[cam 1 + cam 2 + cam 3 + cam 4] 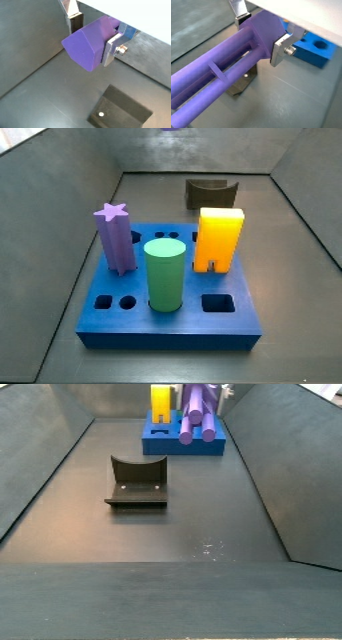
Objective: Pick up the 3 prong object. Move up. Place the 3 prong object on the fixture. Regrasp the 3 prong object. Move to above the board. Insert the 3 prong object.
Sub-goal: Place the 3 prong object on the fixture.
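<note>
Wrist views first. You've got the hand (92,44) up off the grey bench (40,95), its flat silver fingers (112,49) pinching the light-purple 3 prong object (85,46) from both sides. Below it, well apart, lies the dark fixture (121,111) on its base plate. In a wrist view that looks down the length of the piece, the hand (261,35) is clamped on the thick end of the 3 prong object (221,75), and the long purple prongs run out away from the fingers (281,47). A corner of the flat blue board (314,50) with its cut holes peeks out just behind one finger.

In a side view, the board (167,333) sits in the middle of the bench (301,318). On it, the purple star-topped post (116,240) stands at 10 o'clock, the yellow block (221,238) at 2 o'clock and the green cylinder (164,276) near the centre. The fixture (211,194) sits past the board at 1 o'clock. A sliver of purple at 12 o'clock on the picture's edge is all you see of the 3 prong object (170,131).

In a side view from the far end, the fixture (136,482) is mid-bench. The board (185,442) is beyond it at 12 o'clock, with the yellow block (160,402) on it. The 3 prong object (198,409) hangs in front, with its prongs pointing toward the camera. The hand itself is too cropped to read here.
</note>
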You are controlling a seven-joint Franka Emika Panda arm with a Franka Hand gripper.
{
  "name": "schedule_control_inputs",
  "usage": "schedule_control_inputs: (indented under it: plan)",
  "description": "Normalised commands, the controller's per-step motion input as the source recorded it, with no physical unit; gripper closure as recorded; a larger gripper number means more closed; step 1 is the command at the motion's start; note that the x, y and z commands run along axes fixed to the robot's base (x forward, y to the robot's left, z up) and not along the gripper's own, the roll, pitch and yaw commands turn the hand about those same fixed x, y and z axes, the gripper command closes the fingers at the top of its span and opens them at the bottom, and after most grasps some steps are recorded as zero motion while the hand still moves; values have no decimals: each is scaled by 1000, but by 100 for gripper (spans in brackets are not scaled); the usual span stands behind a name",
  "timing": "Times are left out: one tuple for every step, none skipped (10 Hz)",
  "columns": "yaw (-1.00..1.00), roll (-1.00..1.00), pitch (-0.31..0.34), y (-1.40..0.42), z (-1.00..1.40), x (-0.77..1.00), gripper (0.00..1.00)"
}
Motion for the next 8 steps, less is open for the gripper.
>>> schedule_control_inputs:
  plan:
    - [557, -77, 160, 13, 49, 1000, 100]
    - [261, -77, 143, 10, 42, 1000, 100]
    - [180, -76, 138, 8, 36, 1000, 100]
    - [93, -76, 136, 6, 32, 1000, 100]
    - [56, -74, 137, 5, 27, 1000, 100]
    - [44, -71, 144, 3, 25, 1000, 100]
    - [-27, -1000, 88, -824, -211, 1000, 100]
    - [-36, -1000, 87, -809, -226, 985, 100]
